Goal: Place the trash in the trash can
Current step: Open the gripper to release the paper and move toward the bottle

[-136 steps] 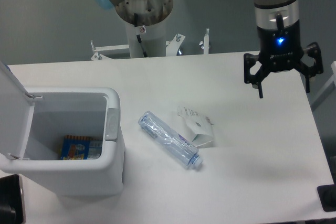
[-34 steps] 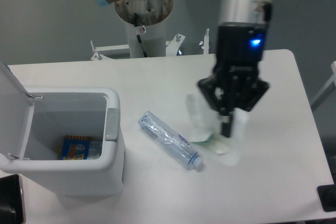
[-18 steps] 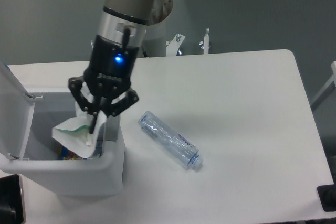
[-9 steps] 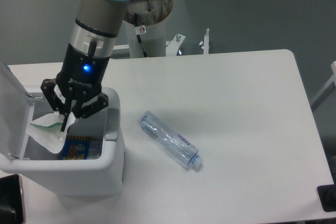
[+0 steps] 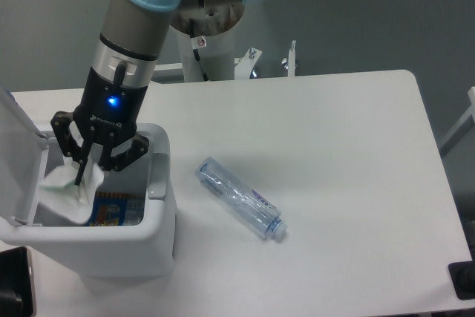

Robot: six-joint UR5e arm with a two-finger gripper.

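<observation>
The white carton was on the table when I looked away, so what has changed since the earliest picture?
The gripper came from the far right, gripped the carton beside the bottle, and carried it left over the open trash can, where it is now letting it go. Bottle and trash can have not moved.

A white table (image 5: 356,183) before a grey wall (image 5: 356,12).

Crushed clear bottle (image 5: 240,198) with bluish label lies on its side, diagonal, mid-frame, cap end toward lower right. White flattened carton (image 5: 72,189) hangs inside the open mouth of the white trash can (image 5: 159,228), lower left, lid (image 5: 16,139) flipped up.
</observation>
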